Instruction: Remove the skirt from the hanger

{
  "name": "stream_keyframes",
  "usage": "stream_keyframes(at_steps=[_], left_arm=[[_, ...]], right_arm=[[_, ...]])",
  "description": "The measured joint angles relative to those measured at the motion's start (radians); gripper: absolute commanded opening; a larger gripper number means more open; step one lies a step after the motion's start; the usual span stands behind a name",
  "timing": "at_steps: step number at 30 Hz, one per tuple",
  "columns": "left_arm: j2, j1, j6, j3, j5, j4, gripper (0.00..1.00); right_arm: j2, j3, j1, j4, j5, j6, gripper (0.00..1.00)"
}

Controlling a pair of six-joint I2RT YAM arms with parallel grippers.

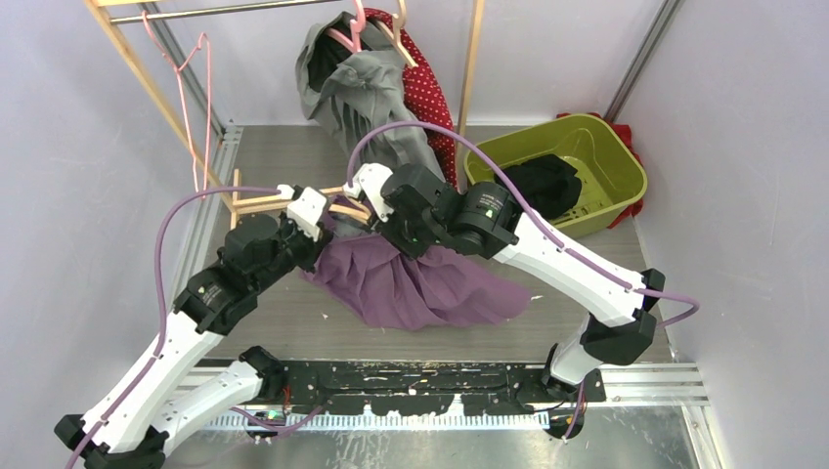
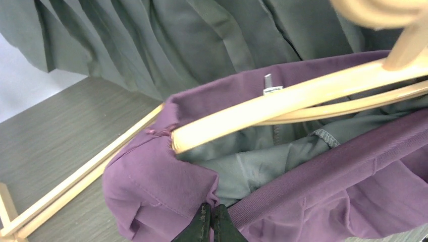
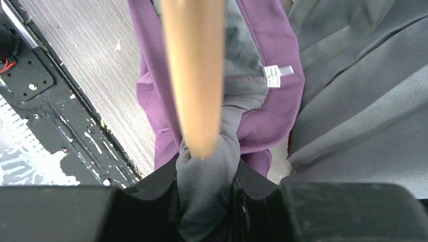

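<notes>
Waistband of skirt (image 2: 151,196) pinched in left gripper (image 2: 212,224); right gripper (image 3: 207,201) clamps lining at hanger (image 2: 282,101) tip; hanger spans between them.

Tight around the hanger (image 2: 282,98)
Grey garment (image 1: 371,103) hangs close behind it; bare table (image 1: 293,337) lies left of the skirt (image 1: 420,283).

Top external: high, behind arm bases, facing down over grey wood-grain table (image 1: 293,337). Wrist views: close-up, from opposite ends; all share purple pleated fabric skirt (image 2: 166,191), pale wooden hanger bar (image 2: 282,101).
</notes>
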Motion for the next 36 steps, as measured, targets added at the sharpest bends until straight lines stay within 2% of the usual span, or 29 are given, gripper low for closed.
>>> stream_keyframes(at_steps=[5,9,10,13,14,15,19,22,25,30,36], left_arm=[[-0.018,0.0,-0.031,-0.012,-0.036,0.001,0.0],[-0.014,0.005,-0.018,0.097,-0.047,-0.048,0.0],[-0.015,0.007,-0.011,0.129,-0.042,-0.06,0.03],[-0.006,0.009,0.019,0.27,-0.017,-0.113,0.33],[0.005,0.011,0.036,0.333,-0.024,-0.149,0.47],[0.012,0.019,0.057,0.381,-0.031,-0.163,0.52],[-0.002,0.035,0.135,0.472,0.013,-0.181,0.54],[-0.041,0.035,0.187,0.462,0.101,-0.18,0.54],[-0.034,0.035,0.222,0.461,0.246,-0.171,0.54],[0.102,0.035,0.248,0.515,0.482,-0.19,0.54],[0.216,0.035,0.265,0.513,0.651,-0.185,0.54]], right_arm=[[0.0,-0.004,0.002,0.025,0.002,-0.013,0.01],[-0.009,-0.005,0.001,0.027,0.006,-0.019,0.01],[-0.017,-0.005,0.001,0.027,0.006,-0.019,0.01],[-0.05,-0.005,0.002,0.038,0.002,-0.021,0.01],[-0.064,-0.005,0.002,0.035,0.004,-0.023,0.01],[-0.08,-0.005,0.0,0.019,0.007,-0.024,0.01],[-0.128,-0.005,-0.007,-0.037,0.013,-0.025,0.01],[-0.14,-0.005,-0.008,-0.069,0.013,-0.024,0.01],[-0.14,-0.005,-0.008,-0.087,0.005,-0.024,0.01],[-0.139,-0.005,-0.008,-0.098,-0.021,-0.025,0.01],[-0.139,-0.005,-0.008,-0.117,-0.055,-0.024,0.01]])
